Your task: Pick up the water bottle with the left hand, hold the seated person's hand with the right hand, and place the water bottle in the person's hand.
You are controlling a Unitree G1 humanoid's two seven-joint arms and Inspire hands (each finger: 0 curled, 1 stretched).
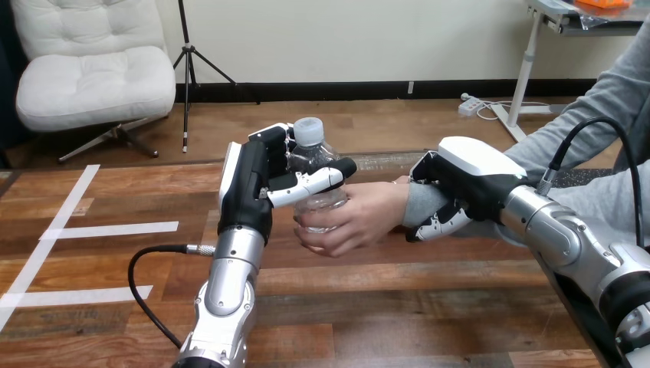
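A clear water bottle (313,157) with a white cap stands upright above the middle of the table. My left hand (253,180) is shut on its upper part, thumb across the front. The person's hand (352,218) reaches in from the right and wraps the bottle's lower part. My right hand (460,184) sits on the person's wrist, its fingers (433,224) curled down round the grey sleeve.
The wooden table (115,253) carries white tape strips at the left. A black cable (149,284) loops beside my left forearm. The person's arm crosses the table's right side.
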